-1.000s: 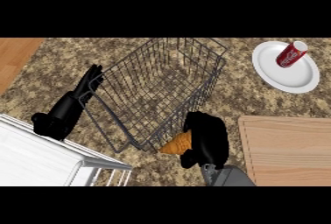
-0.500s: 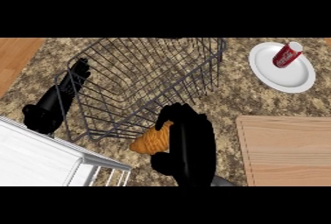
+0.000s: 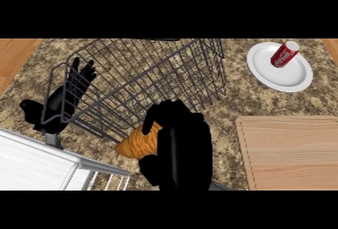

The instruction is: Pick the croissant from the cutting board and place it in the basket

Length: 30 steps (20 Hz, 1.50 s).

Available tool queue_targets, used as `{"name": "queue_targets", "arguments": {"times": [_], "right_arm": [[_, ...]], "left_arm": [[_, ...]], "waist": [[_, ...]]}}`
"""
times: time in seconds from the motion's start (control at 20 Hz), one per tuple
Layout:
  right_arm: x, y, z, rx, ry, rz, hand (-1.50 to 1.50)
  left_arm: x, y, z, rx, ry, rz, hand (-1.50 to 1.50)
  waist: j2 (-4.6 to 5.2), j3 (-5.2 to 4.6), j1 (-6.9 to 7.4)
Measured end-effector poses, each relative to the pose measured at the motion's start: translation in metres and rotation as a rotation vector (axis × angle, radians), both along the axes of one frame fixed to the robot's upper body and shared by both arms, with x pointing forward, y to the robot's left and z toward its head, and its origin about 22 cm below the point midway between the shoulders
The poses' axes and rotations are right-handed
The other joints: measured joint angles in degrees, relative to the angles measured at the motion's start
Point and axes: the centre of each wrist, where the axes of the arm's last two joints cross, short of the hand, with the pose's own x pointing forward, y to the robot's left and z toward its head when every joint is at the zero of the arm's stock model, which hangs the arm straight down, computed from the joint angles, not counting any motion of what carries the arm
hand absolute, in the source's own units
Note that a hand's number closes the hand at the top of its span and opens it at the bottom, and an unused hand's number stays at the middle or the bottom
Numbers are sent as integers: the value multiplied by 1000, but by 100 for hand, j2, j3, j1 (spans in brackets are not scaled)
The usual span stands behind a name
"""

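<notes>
The golden-brown croissant [image 3: 140, 143] is held above the counter at the near corner of the wire basket [image 3: 198, 67], just outside its lower rim. My right hand [image 3: 181, 143] is curled round the croissant from the right and hides its right part. The wooden cutting board [image 3: 293, 152] lies at the lower right with nothing on it. At the left, my left hand [image 3: 66, 96] rests open with fingers up, against the basket's left side and partly behind its wires.
A white plate [image 3: 277, 74] with a red can [image 3: 285, 54] on it sits at the back right. A white rack-like object [image 3: 40, 165] fills the lower left corner, close to the basket. Speckled stone counter lies between basket and board.
My right hand has carried the croissant left, from near the board toward the basket's near corner. The left hand has kept its place beside the basket.
</notes>
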Motion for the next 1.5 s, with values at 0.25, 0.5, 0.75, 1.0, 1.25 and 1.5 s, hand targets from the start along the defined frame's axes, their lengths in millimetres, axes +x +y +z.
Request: {"name": "queue_targets", "arguments": {"times": [0.25, 0.5, 0.75, 1.0, 1.25, 1.5], "right_arm": [[11, 6, 11, -5, -51, -54, 150], [32, 10, 26, -4, -103, -136, 150], [54, 10, 49, 14, -174, -231, 150], [76, 8, 73, 38, -235, -326, 150], [96, 4, 86, 49, -237, -403, 150], [111, -1, 86, 53, -187, -441, 150]], "left_arm": [[-1, -9, -1, 9, -1, -49, 0], [0, -19, -1, 13, -9, -82, 0], [-2, -23, -4, 12, -9, -95, 0], [-2, -27, -2, 6, -17, -98, 0], [-2, -26, -4, 11, -19, -93, 0], [-5, -24, -3, 10, -22, -89, 0]], "waist": [[6, -3, -9], [30, -2, 21], [51, 4, 58], [74, 10, 76], [92, 21, 50], [106, 26, 37]]}}
